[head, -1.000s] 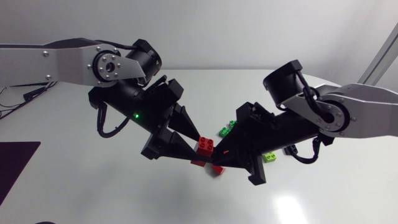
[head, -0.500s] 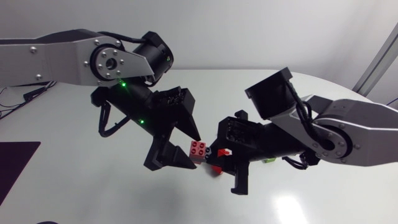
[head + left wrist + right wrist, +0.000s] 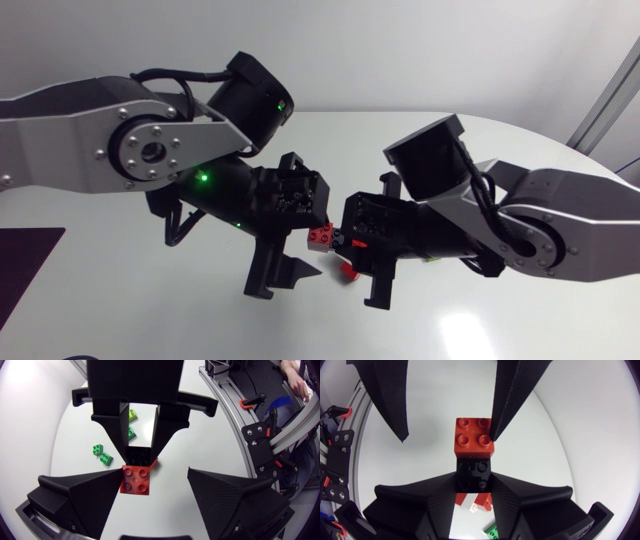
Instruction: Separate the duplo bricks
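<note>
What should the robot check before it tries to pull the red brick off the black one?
1. Right gripper shut on the black brick: ok, both fingers press it from two sides.
2. Left gripper gripping the red brick: not ok, it is open. Only one finger touches the brick and the other stands well apart.
3. Red brick lined up between the left gripper's fingers: not ok, it sits against one side.
4. Green bricks out of the way: ok, they lie clear of both grippers.
5. How tightly the red and black bricks are stuck together: cannot tell.
</note>
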Controlling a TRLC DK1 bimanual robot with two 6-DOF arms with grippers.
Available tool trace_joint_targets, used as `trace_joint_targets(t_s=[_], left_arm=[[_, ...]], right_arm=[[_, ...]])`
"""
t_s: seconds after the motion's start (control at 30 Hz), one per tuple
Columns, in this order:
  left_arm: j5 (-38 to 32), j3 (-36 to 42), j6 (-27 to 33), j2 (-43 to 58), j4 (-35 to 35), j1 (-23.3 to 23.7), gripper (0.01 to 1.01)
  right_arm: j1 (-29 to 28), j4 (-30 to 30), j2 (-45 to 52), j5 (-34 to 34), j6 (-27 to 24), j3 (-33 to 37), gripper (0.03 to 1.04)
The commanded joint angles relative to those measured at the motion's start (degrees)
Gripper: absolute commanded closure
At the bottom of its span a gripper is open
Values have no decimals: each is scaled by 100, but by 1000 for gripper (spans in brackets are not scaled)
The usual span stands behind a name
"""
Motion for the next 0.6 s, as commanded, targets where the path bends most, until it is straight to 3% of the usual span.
trace_joint_targets(t_s=[0.0, 0.4, 0.57], left_arm=[[-93, -186, -61, -132, 75, -26, 149], [-313, -344, -70, -229, 435, 27, 152], [-330, -353, -52, -211, 462, 35, 210]], right_arm=[[85, 79, -63, 123, 48, -126, 762], [331, 105, -36, 404, 74, -143, 762], [348, 96, -89, 440, 74, -187, 762]])
